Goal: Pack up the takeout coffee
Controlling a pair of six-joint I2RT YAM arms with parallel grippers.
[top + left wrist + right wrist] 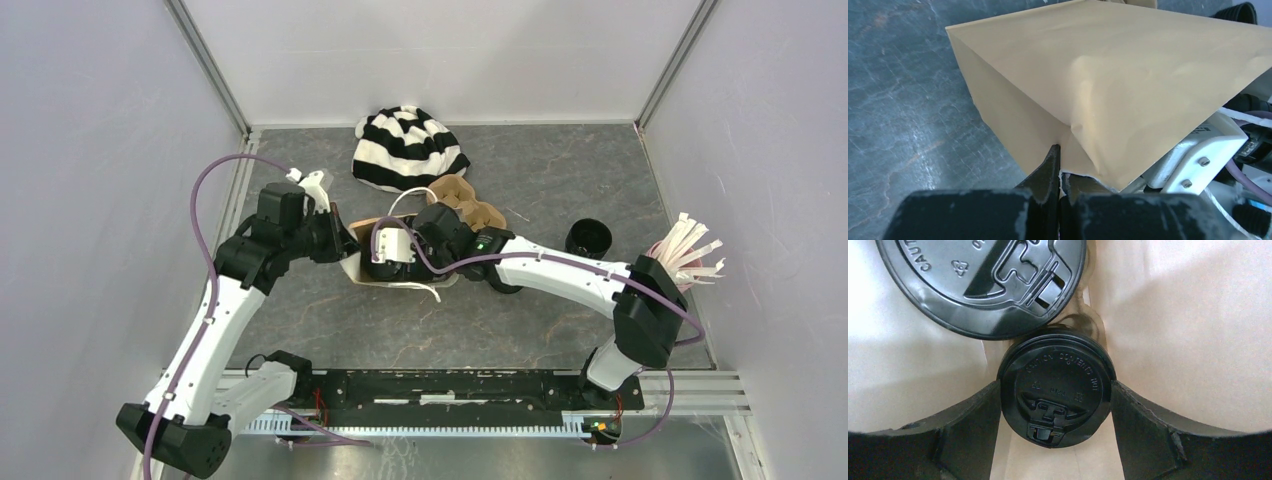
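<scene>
In the right wrist view two black coffee cups show from above inside the brown paper bag [1188,315]. One lid [983,285] fills the upper left. The other cup [1058,370] sits between my right gripper's fingers, which press on both sides of its lid; my right gripper [1055,386] is gripping it. In the top view that gripper [388,262] is down inside the bag [352,268], and the cups are hidden. My left gripper [1062,167] is shut on the bag's torn top edge [1128,75] and holds the bag from its left side [338,240].
The brown cardboard carrier [468,205] lies just behind the bag. A striped black-and-white beanie [405,148] lies at the back. A black round cup-like thing [588,237] stands to the right. The pink cup with white sticks [690,255] is at the right wall.
</scene>
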